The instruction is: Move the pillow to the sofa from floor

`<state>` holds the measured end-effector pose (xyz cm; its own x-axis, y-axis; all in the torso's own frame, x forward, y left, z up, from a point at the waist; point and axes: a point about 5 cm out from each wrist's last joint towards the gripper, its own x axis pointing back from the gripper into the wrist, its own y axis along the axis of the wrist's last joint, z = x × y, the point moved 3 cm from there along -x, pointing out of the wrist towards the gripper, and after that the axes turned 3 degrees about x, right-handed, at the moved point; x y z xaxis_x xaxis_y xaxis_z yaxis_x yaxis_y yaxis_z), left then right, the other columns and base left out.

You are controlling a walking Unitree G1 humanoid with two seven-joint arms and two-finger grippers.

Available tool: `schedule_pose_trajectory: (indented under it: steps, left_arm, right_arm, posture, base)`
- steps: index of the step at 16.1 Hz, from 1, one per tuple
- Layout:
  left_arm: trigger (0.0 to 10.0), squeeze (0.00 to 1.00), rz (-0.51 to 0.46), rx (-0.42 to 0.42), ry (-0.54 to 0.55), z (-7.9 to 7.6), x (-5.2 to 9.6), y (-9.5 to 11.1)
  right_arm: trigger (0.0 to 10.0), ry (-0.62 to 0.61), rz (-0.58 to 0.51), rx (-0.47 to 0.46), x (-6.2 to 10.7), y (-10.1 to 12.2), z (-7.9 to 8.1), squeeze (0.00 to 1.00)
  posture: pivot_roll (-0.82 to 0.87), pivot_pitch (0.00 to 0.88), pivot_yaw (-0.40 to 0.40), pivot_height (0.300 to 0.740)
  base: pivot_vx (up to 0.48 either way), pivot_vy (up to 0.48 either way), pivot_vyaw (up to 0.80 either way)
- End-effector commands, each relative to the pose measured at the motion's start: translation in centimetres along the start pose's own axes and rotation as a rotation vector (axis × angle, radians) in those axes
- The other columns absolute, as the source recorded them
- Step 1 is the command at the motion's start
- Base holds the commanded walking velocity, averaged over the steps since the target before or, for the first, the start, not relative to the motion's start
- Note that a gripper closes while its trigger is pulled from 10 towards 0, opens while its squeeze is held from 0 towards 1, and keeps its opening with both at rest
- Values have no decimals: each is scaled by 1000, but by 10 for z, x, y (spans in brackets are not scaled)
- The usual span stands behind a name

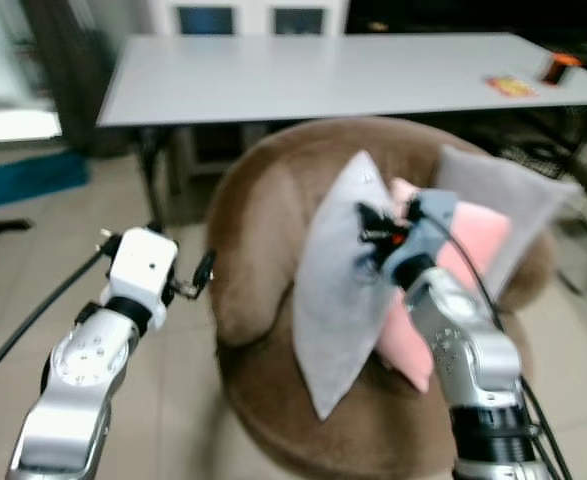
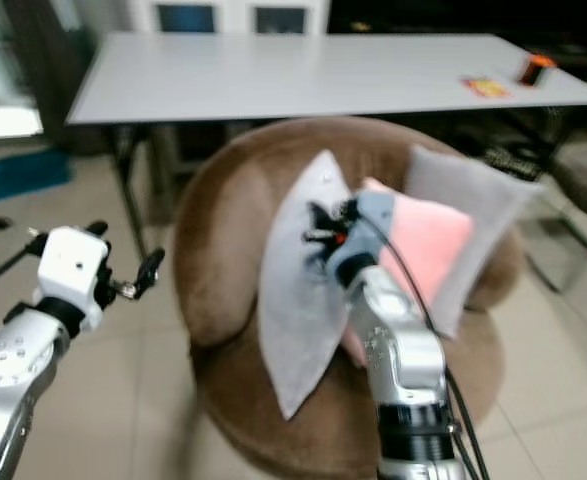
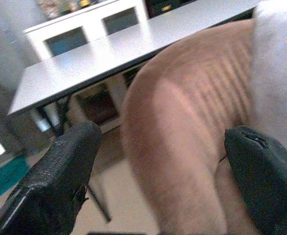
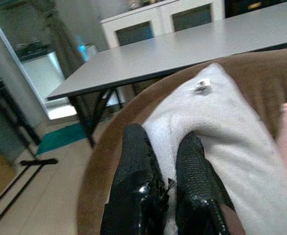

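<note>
I can read no writing anywhere; the small white tag (image 4: 200,85) sewn near the top corner of the grey pillow (image 1: 338,290) is too blurred to make out, and the colourful packet (image 1: 511,86) on the table (image 1: 303,75) is just a smear of yellow and red. An orange-topped dark object (image 1: 559,66) stands just beside it, at about 1 o'clock from my head camera.

The round brown sofa chair (image 1: 263,230) sits straight ahead at 12 o'clock, and it is holding pillows: the grey pillow stands on end in its seat, leaning against the back, with a pink pillow (image 1: 443,290) just behind it and a second grey cushion (image 1: 503,205) beyond that, toward 1 o'clock.

My right gripper (image 1: 373,240) is pressed against the grey pillow's upper edge. From the right wrist camera I see its two black fingers (image 4: 133,181) drawn close together with a fold of the grey fabric pinched between them.

My left gripper (image 1: 188,280) hangs in the air at about 10 o'clock, just beside the chair's outer wall but not touching it. Its fingers (image 3: 65,176) are spread wide and hold nothing; the left wrist camera looks between them at the chair's ribbed brown side and the table beyond.

A white cabinet (image 4: 167,24) with dark panels stands behind the table.
</note>
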<state>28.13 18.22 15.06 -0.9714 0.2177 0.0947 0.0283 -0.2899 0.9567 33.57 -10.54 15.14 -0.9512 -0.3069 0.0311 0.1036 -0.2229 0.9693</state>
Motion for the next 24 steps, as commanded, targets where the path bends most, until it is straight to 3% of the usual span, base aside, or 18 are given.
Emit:
schedule_pose_trajectory:
  steps: [1, 6, 8, 10, 14, 18, 20, 21, 22, 24]
  left_arm:
    - [10000, 0, -7, -2, -22, -6, -2, 3]
    - [10000, 0, 7, -55, -79, -8, -2, 0]
    - [10000, 0, 26, -73, -150, -14, -1, -1]
    - [10000, 0, 80, -82, -316, -26, 2, -9]
    - [10000, 0, 127, -107, -470, -30, 5, -14]
    - [10000, 0, 133, -129, -508, -27, 2, -12]
    - [10000, 0, 130, -124, -511, -30, 2, -12]
    - [10000, 0, 130, -119, -508, -31, 2, -12]
    - [10000, 0, 129, -116, -504, -31, 2, -12]
    - [10000, 0, 127, -109, -495, -32, 1, -12]
  right_arm:
    - [10000, 5, -66, 21, 0, 18, -4, 0]
    - [10000, 47, -67, 2, -17, 18, 4, 0]
    - [10000, 44, -66, -16, -27, 17, 4, 0]
    - [10000, 49, -51, 2, -49, 14, 3, 0]
    - [10000, -32, -13, 36, -74, 11, -9, 0]
    - [10000, -50, 60, 17, -86, -2, -17, 0]
    - [10000, -164, 162, 77, -79, -16, -42, 0]
    - [10000, -203, 200, 121, -74, -20, -54, 369]
    - [10000, -231, 208, 153, -72, -20, -62, 1000]
    - [10000, -309, 201, 163, -65, -12, -85, 1000]
  posture:
    - [25, 0, -12, 740]
    - [25, 0, -14, 740]
    - [28, 0, -18, 740]
    - [32, 0, -20, 740]
    - [41, 0, -19, 740]
    - [62, 0, -25, 740]
    - [80, 0, -41, 740]
    - [88, 0, -51, 740]
    - [91, 0, -56, 740]
    - [92, 0, -62, 740]
  base:
    - [274, 0, 0]
    - [51, 0, 0]
    - [0, 0, 0]
    - [0, 0, 0]
    - [0, 0, 0]
    - [0, 0, 0]
    - [0, 0, 0]
    - [0, 0, 0]
    - [0, 0, 0]
    - [0, 0, 0]
